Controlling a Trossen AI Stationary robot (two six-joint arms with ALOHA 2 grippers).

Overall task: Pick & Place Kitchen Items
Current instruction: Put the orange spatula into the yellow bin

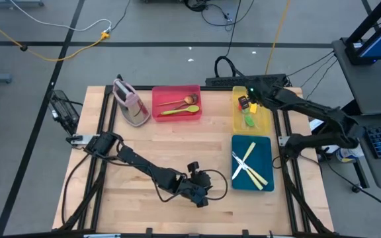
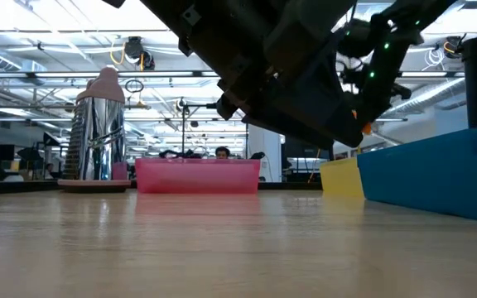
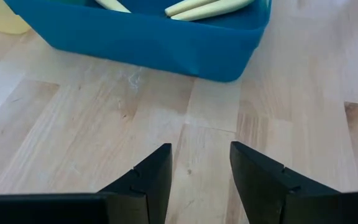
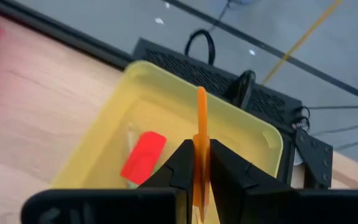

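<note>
My right gripper [image 4: 201,163] hangs over the yellow tray [image 4: 255,134] at the far right of the worktop, jaws pinched tight on an orange spatula [image 4: 201,134], which I see edge-on, standing straight out between my fingers. A red-headed spatula [image 4: 143,156] and something green already lie in the tray beneath. To finish this placement well, I judge I should lower until the orange piece is close over the tray floor, stay clear of the walls, and part the jaws only then, so it settles flat beside the others and does not bounce out. My left gripper [image 3: 199,180] waits low over the near middle of the worktop, jaws apart with nothing between them, facing the blue tray [image 3: 166,40] where cream-handled knives [image 1: 249,168] lie crossed. Spoons [image 1: 179,106] rest in the red tray [image 1: 157,96].
</note>
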